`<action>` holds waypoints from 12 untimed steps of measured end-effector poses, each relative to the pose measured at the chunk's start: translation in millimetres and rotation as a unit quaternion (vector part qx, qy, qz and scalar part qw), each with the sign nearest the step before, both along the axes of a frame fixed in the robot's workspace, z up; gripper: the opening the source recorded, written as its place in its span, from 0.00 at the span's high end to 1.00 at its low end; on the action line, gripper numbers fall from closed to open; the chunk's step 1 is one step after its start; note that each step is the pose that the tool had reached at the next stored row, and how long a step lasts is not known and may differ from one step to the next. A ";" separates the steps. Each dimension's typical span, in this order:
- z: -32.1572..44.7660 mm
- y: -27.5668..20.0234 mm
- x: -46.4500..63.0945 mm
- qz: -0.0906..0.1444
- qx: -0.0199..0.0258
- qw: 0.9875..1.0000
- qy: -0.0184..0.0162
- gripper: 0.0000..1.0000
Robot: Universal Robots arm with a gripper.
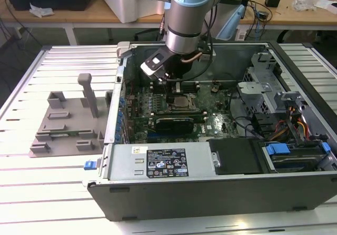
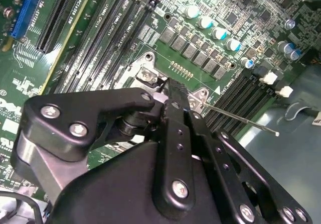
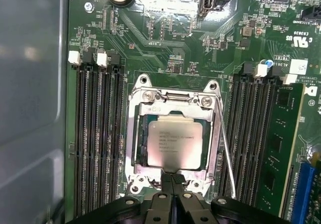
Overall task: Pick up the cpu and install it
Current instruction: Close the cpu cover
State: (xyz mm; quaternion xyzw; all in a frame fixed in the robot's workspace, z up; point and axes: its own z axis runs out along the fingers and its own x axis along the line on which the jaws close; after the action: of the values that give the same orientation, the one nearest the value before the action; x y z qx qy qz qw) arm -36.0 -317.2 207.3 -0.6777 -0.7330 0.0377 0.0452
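cpu (image 3: 174,142) lies flat inside the socket frame (image 3: 131,133), and I judge any contact should stay light and straight down, so it keeps square with the frame. My gripper (image 3: 173,180) has its fingertips pressed together, holding nothing, just beside 1 edge of the chip.

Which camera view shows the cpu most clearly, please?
The first wrist view: the cpu lies flat in the motherboard socket, with its silvery top facing the camera, next to the gripper. The exterior view shows the cpu as a small grey square under the arm. In the second wrist view the gripper's black body covers the socket.
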 end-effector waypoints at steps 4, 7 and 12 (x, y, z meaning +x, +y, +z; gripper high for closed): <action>-0.4 0.0 0.0 0.000 0.000 1.000 0.000 0.89; 9.4 0.0 0.0 0.000 0.000 1.000 0.000 0.89; 9.2 -0.1 0.0 0.000 0.001 1.000 0.001 0.89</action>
State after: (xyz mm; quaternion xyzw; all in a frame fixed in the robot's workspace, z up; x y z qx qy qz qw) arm -36.0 -317.3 216.6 -0.6775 -0.7331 0.0375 0.0461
